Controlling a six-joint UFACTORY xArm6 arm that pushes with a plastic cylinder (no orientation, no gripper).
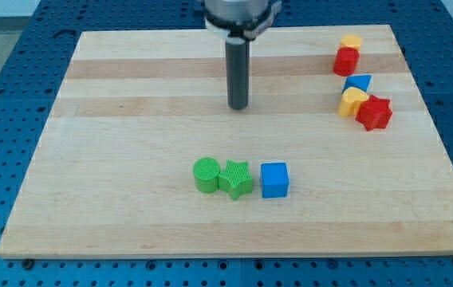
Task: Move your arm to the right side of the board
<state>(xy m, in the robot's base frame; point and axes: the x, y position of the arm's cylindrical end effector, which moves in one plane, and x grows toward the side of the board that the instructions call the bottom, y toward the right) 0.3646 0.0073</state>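
My tip [238, 107] rests on the wooden board [115, 143] at the upper middle, well above the lower row of blocks. That row holds a green cylinder [206, 174], a green star [236, 179] touching it, and a blue cube [274, 179] just to the right. At the view's upper right are a yellow block [352, 40], a red block [346, 61] below it, a blue triangular block [359, 82], a yellow block [352, 101] and a red star [374, 112]. My tip is far to the left of that group.
The board lies on a blue perforated table [11, 80]. The board's right edge [438, 135] runs close past the red star.
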